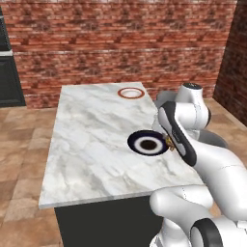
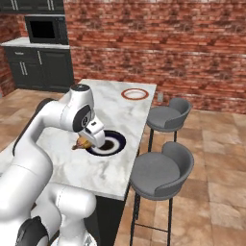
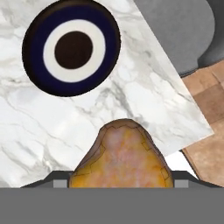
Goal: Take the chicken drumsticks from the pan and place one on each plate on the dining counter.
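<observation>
Hand view: my fingers [image 3: 120, 186] sit at the bottom edge, closed on the golden-tan drumstick [image 3: 120, 159], which bulges up between them with its mottled orange-and-tan skin toward the camera. The finger tips themselves are mostly hidden behind the meat, so I read the grip from the piece being carried clear of the marble.

Beyond the drumstick I see the navy-rimmed plate [image 3: 71, 47] on the counter [image 3: 52, 127], up and to the left in this view. It has a white ring and a dark round patch at its centre. The drumstick is apart from the plate, over bare marble near the counter's edge.

Right base view: the drumstick [image 2: 82, 142] hangs at the hand, just beside the near-left rim of the navy-rimmed plate [image 2: 115, 142], above the counter [image 2: 91, 168]. I cannot tell from here whether it overlaps the rim.

Left base view: the forearm covers most of the hand; a small tan bit of the drumstick [image 1: 169, 142] shows at the right rim of the navy-rimmed plate [image 1: 144, 143].

Further out, the reddish-brown-rimmed plate [image 2: 135, 94] lies at the far end of the counter, well apart from the first plate. Two grey stools [image 2: 161, 170] stand along the counter's right side. A red brick wall [image 2: 158, 43] closes the background, with dark cabinets [image 2: 38, 67] and a microwave [image 2: 43, 30] far left.
</observation>
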Tool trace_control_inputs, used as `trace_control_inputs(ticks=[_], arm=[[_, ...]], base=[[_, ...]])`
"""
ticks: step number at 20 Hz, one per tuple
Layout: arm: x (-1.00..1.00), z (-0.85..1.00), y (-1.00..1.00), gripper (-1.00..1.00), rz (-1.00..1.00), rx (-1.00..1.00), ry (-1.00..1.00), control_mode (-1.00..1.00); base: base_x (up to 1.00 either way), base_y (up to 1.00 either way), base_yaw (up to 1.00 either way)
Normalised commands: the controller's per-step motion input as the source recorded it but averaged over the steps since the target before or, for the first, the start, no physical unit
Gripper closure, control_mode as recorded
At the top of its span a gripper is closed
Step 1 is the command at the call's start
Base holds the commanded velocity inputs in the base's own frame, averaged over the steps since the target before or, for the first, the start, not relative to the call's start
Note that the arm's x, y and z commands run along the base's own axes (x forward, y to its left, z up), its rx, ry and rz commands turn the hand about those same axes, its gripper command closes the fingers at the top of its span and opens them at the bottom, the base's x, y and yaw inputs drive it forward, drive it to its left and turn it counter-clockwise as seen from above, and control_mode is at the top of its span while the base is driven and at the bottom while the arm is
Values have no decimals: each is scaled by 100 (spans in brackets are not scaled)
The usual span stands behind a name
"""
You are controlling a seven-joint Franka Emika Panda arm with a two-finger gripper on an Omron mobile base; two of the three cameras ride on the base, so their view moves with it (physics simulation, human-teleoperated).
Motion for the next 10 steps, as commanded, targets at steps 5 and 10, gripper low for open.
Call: trace_control_inputs(ticks=[5, 10], arm=[[0, 0, 0, 100, 0, 0, 0, 100], [16, -1, -4, 100, 0, 0, 2, -100]], base=[[0, 0, 0], [18, -3, 0]])
